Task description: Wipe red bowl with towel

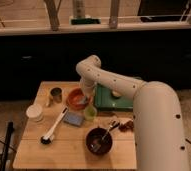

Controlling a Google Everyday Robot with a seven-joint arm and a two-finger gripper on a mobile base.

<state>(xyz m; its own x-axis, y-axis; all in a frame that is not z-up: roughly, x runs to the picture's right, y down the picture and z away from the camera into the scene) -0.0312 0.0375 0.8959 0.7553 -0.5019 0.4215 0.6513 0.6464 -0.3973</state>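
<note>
The red bowl (77,98) sits on the wooden table (34,150) near its back middle. My gripper (85,98) hangs from the white arm and reaches down into the bowl at its right side. A pale patch shows inside the bowl under the gripper; I cannot tell whether it is the towel.
A metal cup (55,94) stands left of the bowl and a white cup (35,112) further left. A dish brush (53,128), a blue sponge (73,118), a green cup (90,113), a dark bowl with a spoon (98,140) and a green tray (112,97) surround it.
</note>
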